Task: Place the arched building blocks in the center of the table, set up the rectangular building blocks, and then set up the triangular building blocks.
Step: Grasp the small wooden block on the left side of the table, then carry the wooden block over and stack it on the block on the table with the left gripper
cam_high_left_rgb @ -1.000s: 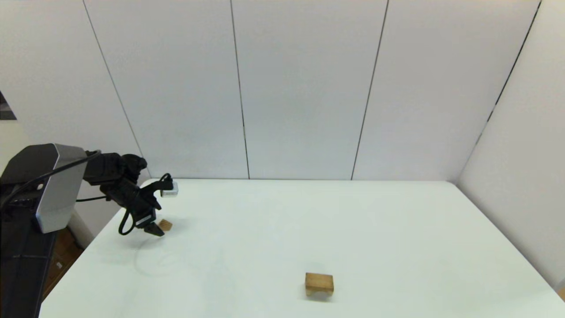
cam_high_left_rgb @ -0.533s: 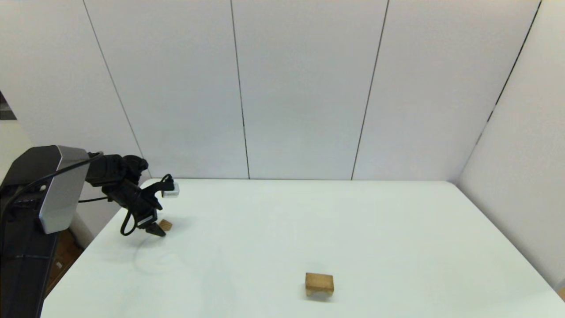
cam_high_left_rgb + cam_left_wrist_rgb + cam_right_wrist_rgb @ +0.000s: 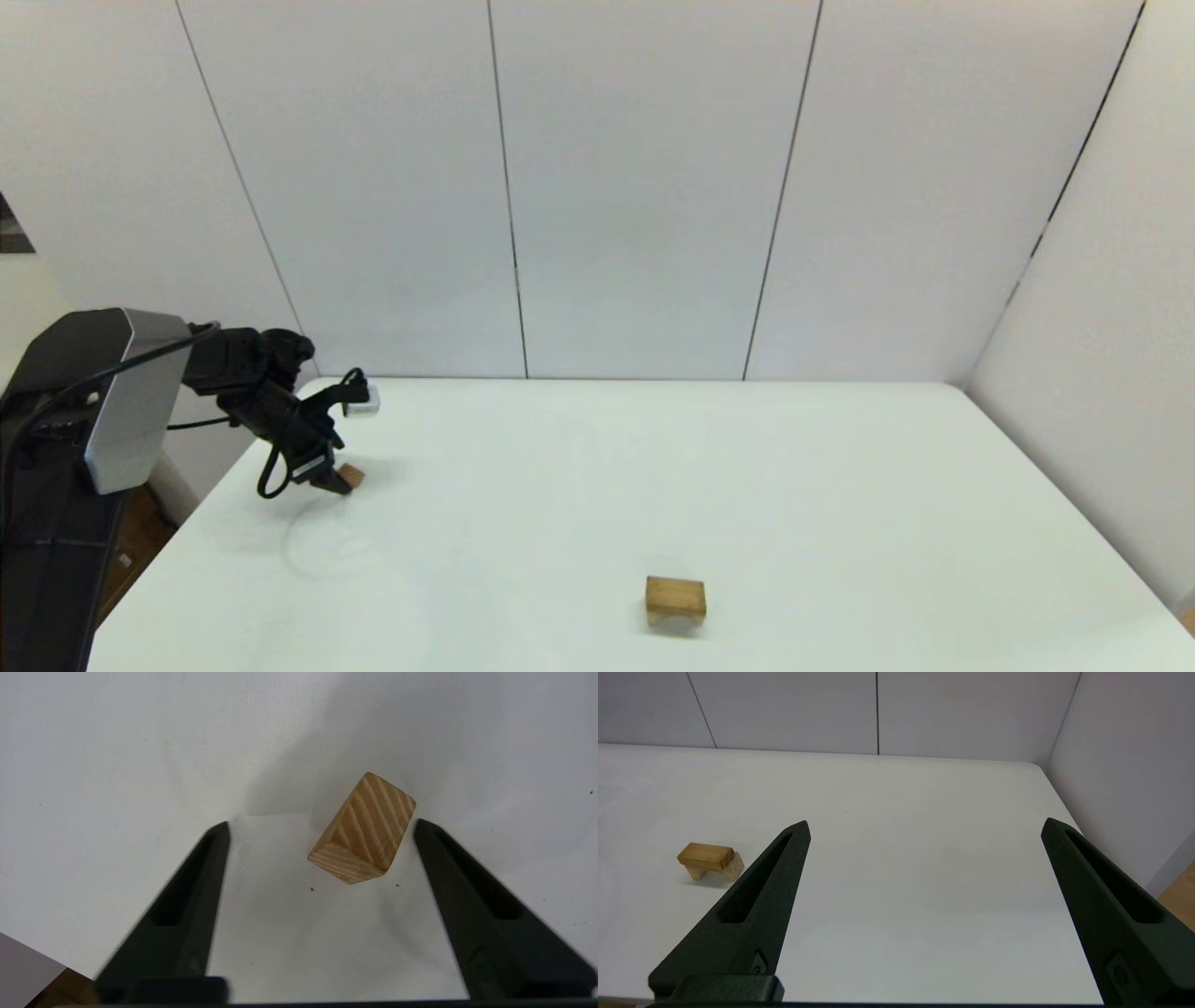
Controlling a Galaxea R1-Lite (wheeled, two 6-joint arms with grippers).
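Head view: the left gripper point(image 3: 329, 482) hangs low over the far left corner of the white table point(image 3: 794, 485), its dark fingertips pointing down. A small tan wooden block point(image 3: 351, 476) lies on the tabletop right at those tips, on their right side; its shape cannot be made out from here. The arched block point(image 3: 675, 599) stands on its two short legs near the front edge, about mid-table and well apart from the left gripper. The small white and grey object point(image 3: 360, 401) by the far left corner is the camera mounted on the left gripper.

Left wrist view: the left gripper point(image 3: 321, 828) has its fingers point(image 3: 191, 905) spread wide apart, gripping nothing. The wooden block point(image 3: 362, 830) lies on the table between them, turned at a slant, much nearer one finger than the other and touching neither. It shows a striped long face and an end-grain face.

Right wrist view: the right gripper point(image 3: 924, 828) is also spread wide and empty, held above the table near its front right side. The arched block point(image 3: 710, 860) stands off to one side, clear of the fingers.
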